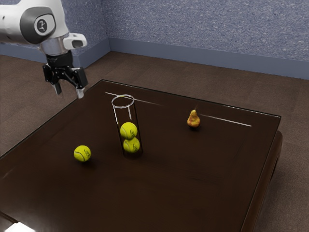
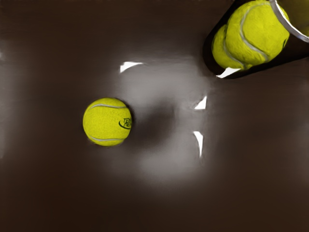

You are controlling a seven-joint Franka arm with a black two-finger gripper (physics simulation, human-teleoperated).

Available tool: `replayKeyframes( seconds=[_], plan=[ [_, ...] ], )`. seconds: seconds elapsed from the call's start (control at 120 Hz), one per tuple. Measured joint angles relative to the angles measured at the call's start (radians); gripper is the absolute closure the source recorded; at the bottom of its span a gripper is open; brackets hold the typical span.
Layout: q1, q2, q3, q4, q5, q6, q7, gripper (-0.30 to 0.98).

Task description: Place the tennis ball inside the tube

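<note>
Tube stands between loose tennis ball and pear.

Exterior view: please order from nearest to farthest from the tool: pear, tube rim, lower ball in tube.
1. Tube rim, up at the top.
2. Lower ball, near the bottom of the tube.
3. Pear, toward the exterior view's right.

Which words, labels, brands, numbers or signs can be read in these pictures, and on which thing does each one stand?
"TEN", perhaps "ME" below it: dark print on the loose yellow-green tennis ball, cut off by its curve.
Too small to read: dark marks on the two yellow-green balls inside the clear cylindrical tube.
Too small to read: the sign on the round grey badge of the white robot arm.
</note>
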Motion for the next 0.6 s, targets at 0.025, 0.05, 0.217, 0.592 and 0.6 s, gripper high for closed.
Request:
replayKeyframes(
  seconds=[0.025, 0.05, 0.217, 0.592, 0.6],
  plan=[
    [0.0, -0.005, 0.0, -0.001, 0.0, 0.006, 0.001, 0.0],
    [0.0, -0.008, 0.001, -0.002, 0.0, 0.01, 0.003, 0.0],
    [-0.009, -0.041, 0.004, -0.169, 0.004, 0.088, 0.01, 0.0],
    [0.003, 0.13, 0.065, -0.402, 0.031, 0.572, 0.068, 0.0],
    [0.002, 0.133, 0.065, -0.406, 0.031, 0.581, 0.07, 0.0]
  ],
)
